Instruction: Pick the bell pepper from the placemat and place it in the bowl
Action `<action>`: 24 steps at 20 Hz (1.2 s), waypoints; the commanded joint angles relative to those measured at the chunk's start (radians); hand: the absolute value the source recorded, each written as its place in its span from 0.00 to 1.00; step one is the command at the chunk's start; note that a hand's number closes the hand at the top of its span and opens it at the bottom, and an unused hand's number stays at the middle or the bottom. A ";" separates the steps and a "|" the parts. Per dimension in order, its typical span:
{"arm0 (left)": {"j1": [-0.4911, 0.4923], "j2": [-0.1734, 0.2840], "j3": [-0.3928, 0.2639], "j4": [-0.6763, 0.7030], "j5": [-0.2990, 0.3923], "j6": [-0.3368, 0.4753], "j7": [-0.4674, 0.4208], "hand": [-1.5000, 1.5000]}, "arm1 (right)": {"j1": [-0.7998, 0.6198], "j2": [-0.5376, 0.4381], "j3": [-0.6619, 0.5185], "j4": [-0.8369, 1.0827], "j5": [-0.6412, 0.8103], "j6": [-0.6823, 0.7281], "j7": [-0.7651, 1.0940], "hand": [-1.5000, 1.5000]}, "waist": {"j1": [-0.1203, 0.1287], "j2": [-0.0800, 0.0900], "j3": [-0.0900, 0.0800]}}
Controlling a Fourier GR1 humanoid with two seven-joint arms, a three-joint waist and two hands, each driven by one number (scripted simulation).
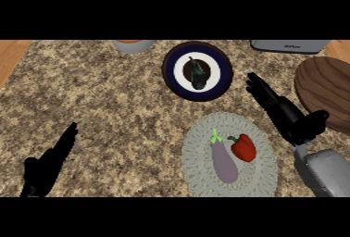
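**Red bell pepper on a woven placemat, both hands clear of it**

The glossy red bell pepper [243, 147] lies on the right half of an oval, pale grey-green woven placemat [198, 173], just beside a smooth, elongated purple eggplant [223, 162] with a green stem. The placemat rests on a speckled brown granite counter [109, 102]. Farther away stands a round dark-rimmed plate with a white ring around a dark brown centre [198, 70] holding a dark green, elongated vegetable [199, 74]. At the right edge sits a broad, dark brown wooden bowl [325, 90], partly cut off by the view. The right hand [290, 118], black, hovers between placemat and bowl, fingers straight and extended away, thumb out toward the bowl, holding nothing. The left hand [48, 164] rests near the lower left, fingers straight and together. A pale cup [133, 45] and a grey appliance [287, 45] show at the far edge.
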 commanded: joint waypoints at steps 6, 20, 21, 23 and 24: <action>-0.176 -0.086 -0.074 -0.225 -0.036 -0.025 0.012 0.50 | 0.049 0.005 -0.033 -0.071 0.084 -0.052 -0.158 1.00 | -0.068 -0.040 0.045; -0.256 -0.197 -0.124 -0.270 -0.081 -0.002 0.184 0.50 | -0.088 -0.119 0.160 0.092 0.613 -0.122 -0.081 0.00 | -0.040 -0.035 0.041; -0.234 -0.166 -0.101 -0.273 -0.060 -0.037 0.152 0.50 | -0.121 -0.127 0.190 0.103 0.661 -0.113 -0.019 0.00 | -0.029 -0.035 0.040; -0.241 -0.164 -0.088 -0.241 -0.052 -0.049 0.145 0.50 | -0.176 -0.204 0.221 0.079 0.713 -0.025 0.088 0.00 | -0.035 -0.036 0.037; -0.245 -0.181 -0.110 -0.267 -0.069 -0.025 0.169 0.50 | -0.191 -0.225 0.248 0.061 0.724 0.035 0.141 0.00 | -0.035 -0.040 0.038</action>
